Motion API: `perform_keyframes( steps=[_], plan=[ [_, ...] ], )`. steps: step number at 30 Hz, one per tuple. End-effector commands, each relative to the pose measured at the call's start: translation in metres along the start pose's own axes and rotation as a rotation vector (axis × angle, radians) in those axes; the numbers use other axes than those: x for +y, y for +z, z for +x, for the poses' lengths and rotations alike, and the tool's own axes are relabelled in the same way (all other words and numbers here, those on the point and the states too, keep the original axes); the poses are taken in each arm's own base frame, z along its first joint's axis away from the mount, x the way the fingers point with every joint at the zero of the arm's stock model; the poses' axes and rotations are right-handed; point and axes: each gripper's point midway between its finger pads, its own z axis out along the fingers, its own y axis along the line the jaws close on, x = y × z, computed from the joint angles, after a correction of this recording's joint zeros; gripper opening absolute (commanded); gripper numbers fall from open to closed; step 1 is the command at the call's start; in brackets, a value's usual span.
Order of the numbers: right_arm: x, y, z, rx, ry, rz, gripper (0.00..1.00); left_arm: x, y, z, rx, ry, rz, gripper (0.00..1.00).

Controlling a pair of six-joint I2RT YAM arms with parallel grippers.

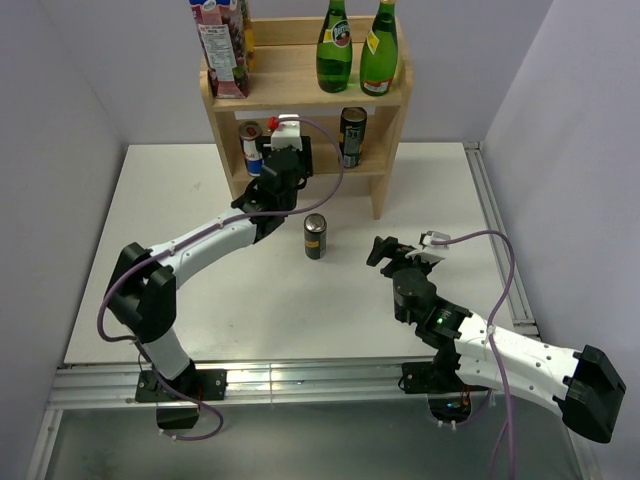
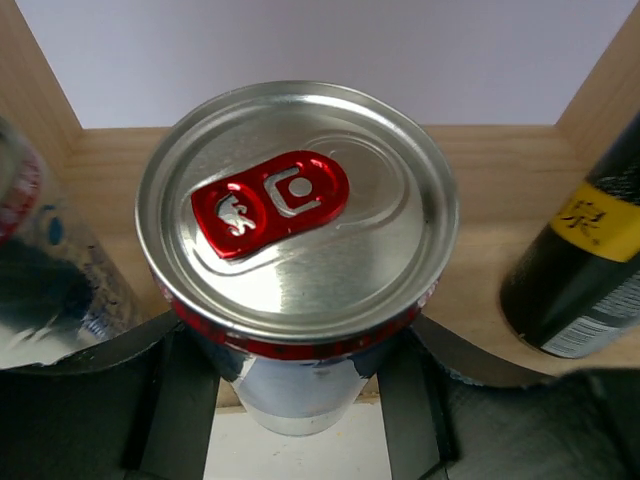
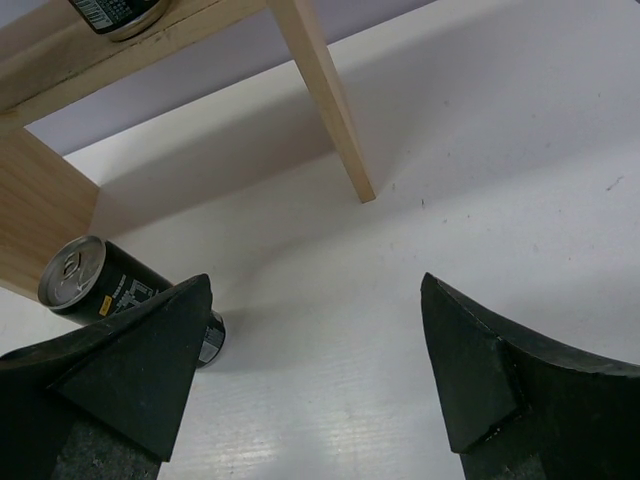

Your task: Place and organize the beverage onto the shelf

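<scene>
The light wood shelf stands at the table's far edge. My left gripper is shut on a silver can with a red tab and holds it upright at the front edge of the lower tier, between a red-blue-silver can and a black can. A dark can stands on the table in front of the shelf; it also shows in the right wrist view. My right gripper is open and empty, well above the table to the right of that can.
A juice carton and two green bottles stand on the shelf's top tier. The shelf's right side panel reaches the table ahead of my right gripper. A metal rail runs along the table's right edge.
</scene>
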Motion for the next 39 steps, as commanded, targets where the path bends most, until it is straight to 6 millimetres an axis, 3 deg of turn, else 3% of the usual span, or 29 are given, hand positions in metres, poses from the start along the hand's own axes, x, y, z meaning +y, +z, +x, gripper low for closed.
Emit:
perform_keyframes(
  steps=[1, 18, 22, 26, 29, 32, 33, 39],
  plan=[
    [0.000, 0.001, -0.009, -0.031, 0.043, 0.009, 0.92, -0.002, 0.009, -0.046, -0.101, -0.065, 0.008, 0.00],
    [-0.001, 0.002, -0.007, -0.028, 0.037, 0.015, 0.92, 0.024, 0.027, -0.036, -0.085, -0.073, -0.060, 0.04],
    [-0.001, 0.002, -0.007, -0.028, 0.036, 0.017, 0.92, 0.025, 0.027, -0.034, -0.084, -0.076, -0.059, 0.17],
    [-0.001, 0.002, -0.006, -0.028, 0.039, 0.016, 0.91, 0.025, 0.026, -0.033, -0.083, -0.080, -0.049, 0.57],
    [-0.001, 0.002, -0.006, -0.027, 0.038, 0.016, 0.92, 0.024, 0.026, -0.031, -0.079, -0.080, -0.050, 0.72],
    [-0.002, 0.002, -0.006, -0.028, 0.038, 0.019, 0.92, 0.025, 0.026, -0.029, -0.075, -0.081, -0.049, 0.79],
    [-0.002, 0.001, -0.007, -0.030, 0.040, 0.018, 0.91, 0.024, 0.026, -0.028, -0.074, -0.081, -0.047, 0.88],
    [-0.002, 0.001, -0.007, -0.031, 0.043, 0.019, 0.92, 0.024, 0.026, -0.024, -0.064, -0.083, -0.042, 0.89]
  ],
)
